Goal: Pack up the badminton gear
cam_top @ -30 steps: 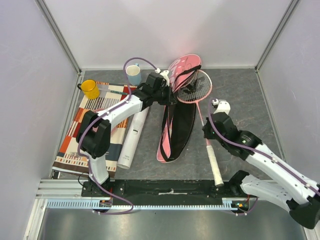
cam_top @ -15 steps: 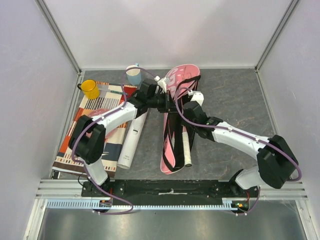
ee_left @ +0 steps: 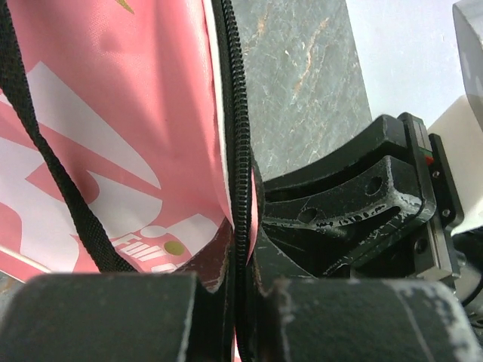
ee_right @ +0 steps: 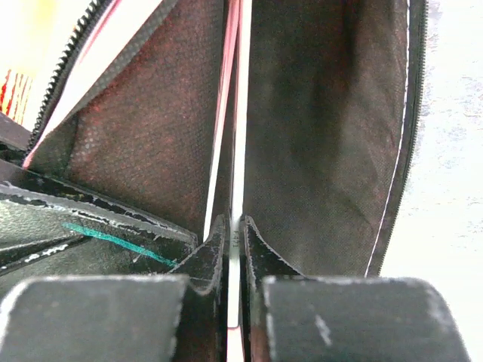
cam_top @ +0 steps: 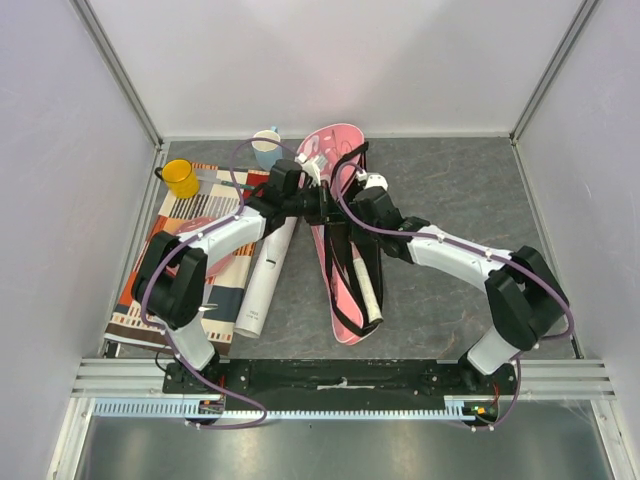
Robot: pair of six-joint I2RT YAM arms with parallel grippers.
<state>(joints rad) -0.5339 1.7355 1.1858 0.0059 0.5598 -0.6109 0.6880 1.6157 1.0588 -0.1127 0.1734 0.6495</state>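
Note:
The pink racket bag (cam_top: 343, 150) lies lengthwise mid-table, its black zipped side gaping. My left gripper (cam_top: 318, 205) is shut on the bag's zipper edge (ee_left: 240, 188), with the pink printed outside (ee_left: 113, 151) to its left. My right gripper (cam_top: 347, 207) reaches into the opening and is shut on a racket's thin white shaft (ee_right: 237, 113), the dark lining (ee_right: 324, 151) around it. The racket's white handle (cam_top: 368, 292) lies in the bag's open mouth; its head is hidden inside. The long white tube (cam_top: 264, 276) lies left of the bag.
A striped mat (cam_top: 160, 285) covers the left side under the left arm. A yellow mug (cam_top: 181, 178) and a blue mug (cam_top: 266, 150) stand at its far end. Grey table (cam_top: 460, 190) shows right of the bag. Walls close in on three sides.
My right arm swung left, carrying the racket from the table beside the bag into the bag's opening. The bag's top shifted left with the left gripper holding its edge.

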